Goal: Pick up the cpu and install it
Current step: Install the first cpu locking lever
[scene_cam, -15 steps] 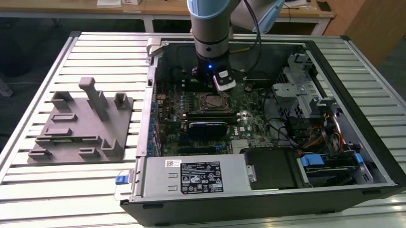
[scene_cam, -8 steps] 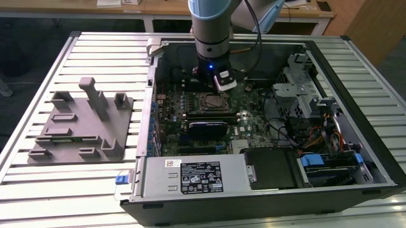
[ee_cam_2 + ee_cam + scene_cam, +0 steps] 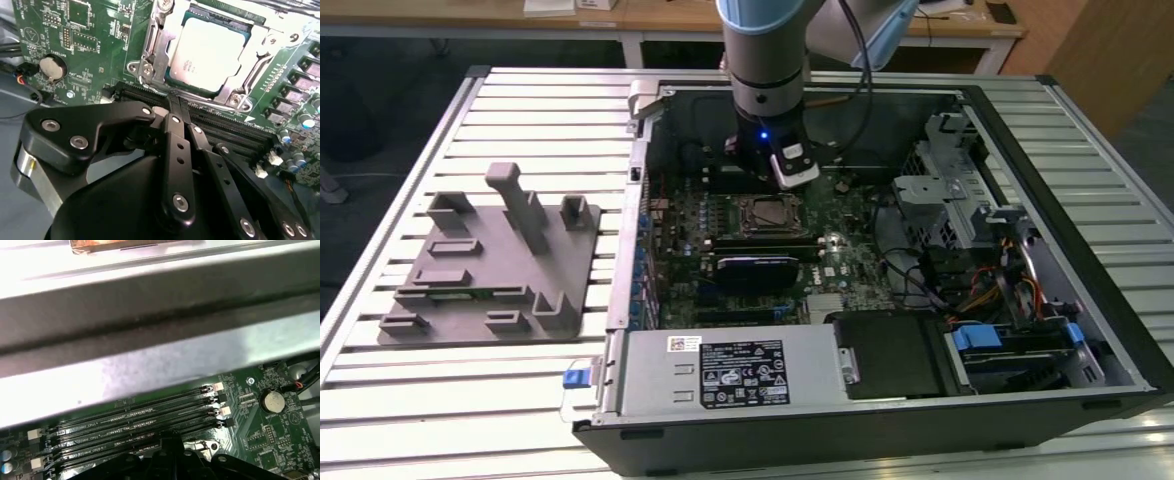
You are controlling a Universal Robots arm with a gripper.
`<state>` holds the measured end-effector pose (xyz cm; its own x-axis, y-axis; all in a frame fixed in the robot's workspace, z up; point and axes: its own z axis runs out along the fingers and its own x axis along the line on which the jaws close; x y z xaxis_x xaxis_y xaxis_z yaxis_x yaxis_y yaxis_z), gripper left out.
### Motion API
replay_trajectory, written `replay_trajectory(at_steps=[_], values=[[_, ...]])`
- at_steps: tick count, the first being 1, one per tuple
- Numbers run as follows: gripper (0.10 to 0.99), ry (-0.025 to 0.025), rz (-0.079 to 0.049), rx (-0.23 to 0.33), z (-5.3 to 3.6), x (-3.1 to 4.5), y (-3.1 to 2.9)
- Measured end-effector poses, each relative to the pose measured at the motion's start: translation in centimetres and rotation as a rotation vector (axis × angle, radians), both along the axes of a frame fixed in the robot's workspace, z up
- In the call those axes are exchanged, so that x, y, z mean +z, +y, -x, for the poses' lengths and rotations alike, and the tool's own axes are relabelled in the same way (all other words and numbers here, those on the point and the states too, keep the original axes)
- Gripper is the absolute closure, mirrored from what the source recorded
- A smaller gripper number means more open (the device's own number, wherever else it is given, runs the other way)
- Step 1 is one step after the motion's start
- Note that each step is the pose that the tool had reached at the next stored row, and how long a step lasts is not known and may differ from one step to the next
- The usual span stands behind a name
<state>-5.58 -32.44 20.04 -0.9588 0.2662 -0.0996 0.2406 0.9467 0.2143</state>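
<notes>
I see the cpu [image 3: 209,55] seated in its motherboard socket, its faint print too small to read. My end effector [image 3: 176,117] hangs just above the memory slots [image 3: 140,417], fingers pinched together, holding nothing.

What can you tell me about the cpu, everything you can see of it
The cpu is a flat square chip with a pale silvery metal top and a thin dark green rim. It lies flat in the motherboard socket, framed by the socket's metal bracket. In the second wrist view the gripper is beside it, over the memory slots, not touching it. In the exterior view it sits mid-board inside the open computer case.
</notes>
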Motion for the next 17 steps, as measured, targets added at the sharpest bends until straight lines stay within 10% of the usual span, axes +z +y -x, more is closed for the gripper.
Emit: replay_trajectory(at_steps=[12,17], values=[[0.98,0.0,0.003,0.0,0.0,0.81,0.0],[0.98,0.0149,0.016,0.0,-0.11,0.76,0.0]])
